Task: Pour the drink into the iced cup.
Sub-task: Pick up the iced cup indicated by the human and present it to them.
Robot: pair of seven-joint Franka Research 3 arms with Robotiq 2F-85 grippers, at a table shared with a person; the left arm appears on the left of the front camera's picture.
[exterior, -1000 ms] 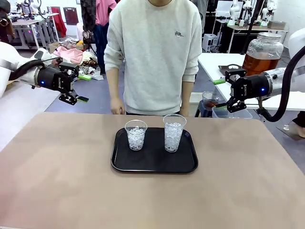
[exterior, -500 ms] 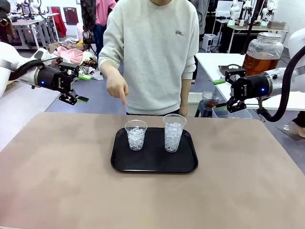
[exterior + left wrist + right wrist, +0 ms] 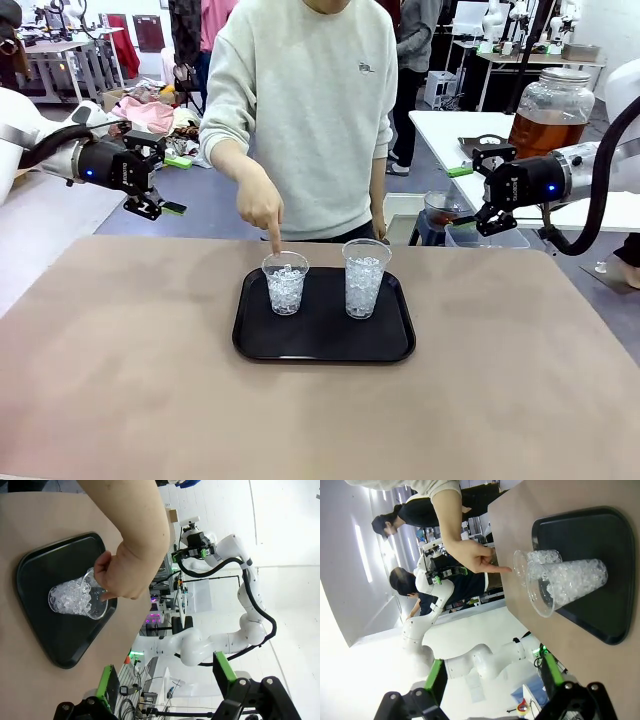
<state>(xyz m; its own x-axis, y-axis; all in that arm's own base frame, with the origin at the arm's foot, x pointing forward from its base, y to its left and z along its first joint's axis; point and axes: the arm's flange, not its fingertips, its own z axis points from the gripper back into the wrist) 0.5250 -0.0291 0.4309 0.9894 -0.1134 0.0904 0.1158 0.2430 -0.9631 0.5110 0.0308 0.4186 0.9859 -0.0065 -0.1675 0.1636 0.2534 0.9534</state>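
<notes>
Person's hand [image 3: 262,208] lowered since earlier frame; forefinger now at rim of short cup [image 3: 285,285]. Arms unmoved.
Counter [image 3: 120,380]: tray [image 3: 323,345] at centre.
Jar [image 3: 552,110] holding drink [image 3: 540,135]: off counter, far right, behind right fingers [image 3: 459,171]. Right arm nearer.
Short cup: upright, left on tray, beside tall cup [image 3: 364,280].
Left fingers [image 3: 176,209] and right fingers: spread wide, empty.

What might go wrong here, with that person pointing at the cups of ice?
The person's hand is at the rim of the shorter cup; an arm coming in might strike it.
The taller cup stands close beside it on the tray, so the pour might land in the wrong one.
The big jar sits on another table, past the open right pincer; moving it might spill.
</notes>
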